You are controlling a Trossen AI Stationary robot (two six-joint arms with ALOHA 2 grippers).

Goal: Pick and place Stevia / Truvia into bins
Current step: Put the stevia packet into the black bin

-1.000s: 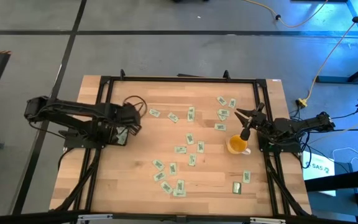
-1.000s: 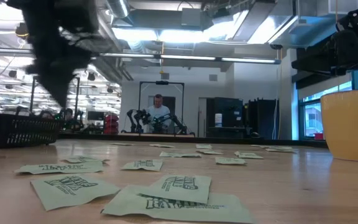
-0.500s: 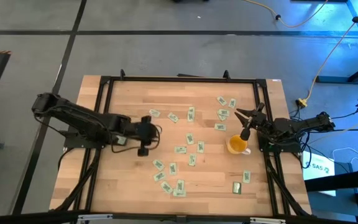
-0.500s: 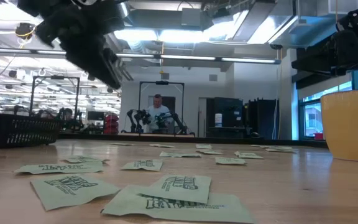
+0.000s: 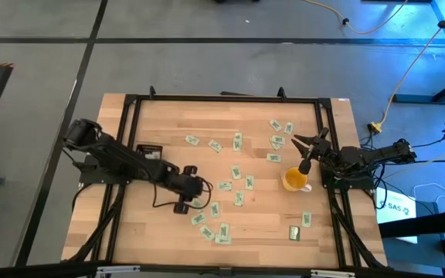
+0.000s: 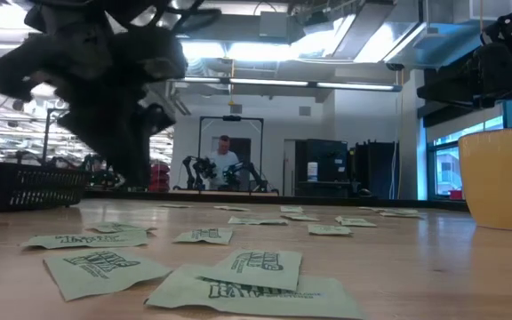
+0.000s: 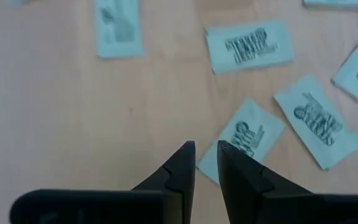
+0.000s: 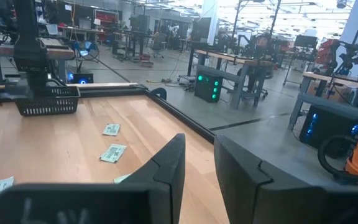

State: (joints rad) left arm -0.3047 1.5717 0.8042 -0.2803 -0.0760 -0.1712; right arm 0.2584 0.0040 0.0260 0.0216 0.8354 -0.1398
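Pale green and white Stevia / Truvia sachets (image 5: 224,186) lie scattered flat over the wooden surface (image 5: 153,232); about twenty can be counted from above, in a loose band from the far right corner down toward the near middle, a few overlapping. Each is a small rectangle with darker green print. One black bin (image 5: 150,153) sits on the left side of the surface, behind the left arm; the low view shows it as a dark meshed basket (image 6: 20,187) at the left edge. One yellow cup (image 5: 294,179) stands near the right side.

Extended toward the middle, the left gripper (image 5: 189,188) hangs above bare wood just beside a sachet (image 7: 241,137). Its fingers (image 7: 180,167) are nearly pressed together, a thin gap between them, and hold nothing.

Parked at the right edge near the cup, the right gripper (image 5: 306,144) has its fingers slightly apart and empty.
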